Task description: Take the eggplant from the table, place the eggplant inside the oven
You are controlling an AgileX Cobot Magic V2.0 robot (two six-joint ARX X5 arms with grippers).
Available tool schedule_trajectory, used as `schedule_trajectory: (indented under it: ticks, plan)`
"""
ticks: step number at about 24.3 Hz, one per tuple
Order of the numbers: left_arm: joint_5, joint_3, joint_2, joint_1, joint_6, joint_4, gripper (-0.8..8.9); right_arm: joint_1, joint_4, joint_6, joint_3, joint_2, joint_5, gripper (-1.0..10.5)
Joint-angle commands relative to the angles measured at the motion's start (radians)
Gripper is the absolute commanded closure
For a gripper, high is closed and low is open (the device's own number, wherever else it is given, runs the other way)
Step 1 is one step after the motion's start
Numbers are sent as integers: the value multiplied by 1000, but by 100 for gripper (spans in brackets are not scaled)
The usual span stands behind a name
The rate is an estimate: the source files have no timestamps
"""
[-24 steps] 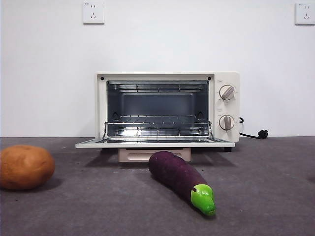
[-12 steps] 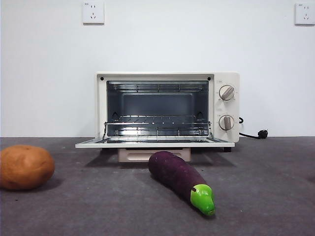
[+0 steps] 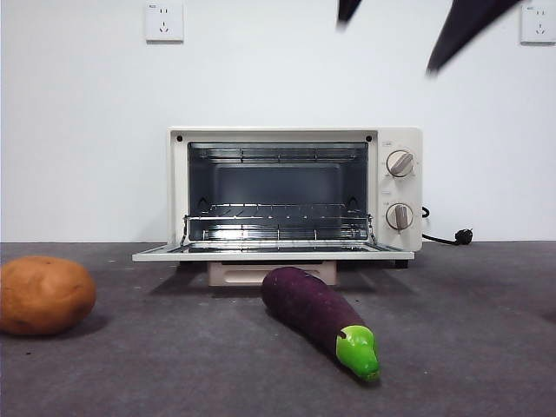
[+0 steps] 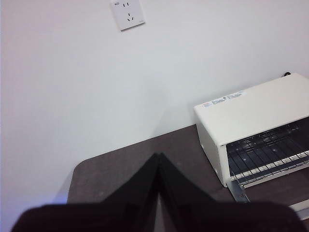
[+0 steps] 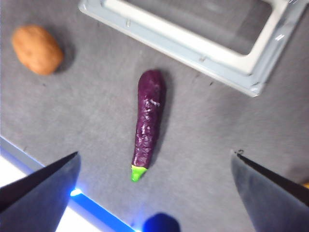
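Purple and glossy, the eggplant (image 3: 319,317) lay flat on the table (image 3: 469,347) just in front of the oven (image 3: 295,195), its bright green stem cap (image 3: 358,351) pointing toward the near edge and its rounded dark end nearest the oven. The oven's door (image 3: 274,254) hung fully down, level with the table, and the wire rack (image 3: 278,228) inside was bare. Off to one side, well apart from the eggplant, sat a round orange-brown potato (image 3: 45,294). The right gripper (image 5: 154,164) hovered high above the eggplant with its two jaws spread wide and nothing between them; in the front view only its dark tips showed at the upper edge (image 3: 413,35), far above the oven. The left gripper (image 4: 158,157) waited away from the work, jaws pressed together and empty, looking past the oven's cream top toward the white wall. Two wall sockets (image 3: 165,22) sat high on that wall, and a black power cord (image 3: 447,237) trailed from behind the oven.
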Motion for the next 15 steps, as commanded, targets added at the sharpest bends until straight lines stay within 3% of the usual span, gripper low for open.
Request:
schedule_trajectory:
  ticks: [1, 7, 15]
  plan:
    - [-5, -11, -8, -3, 11, 5, 819, 23, 95, 47, -141, 6, -14, 384]
    - [15, -12, -8, -4, 7, 1, 819, 132, 338, 150, -383, 85, -14, 384]
    - [26, -12, -13, -15, -2, -34, 819, 195, 453, 203, -409, 293, 14, 396]
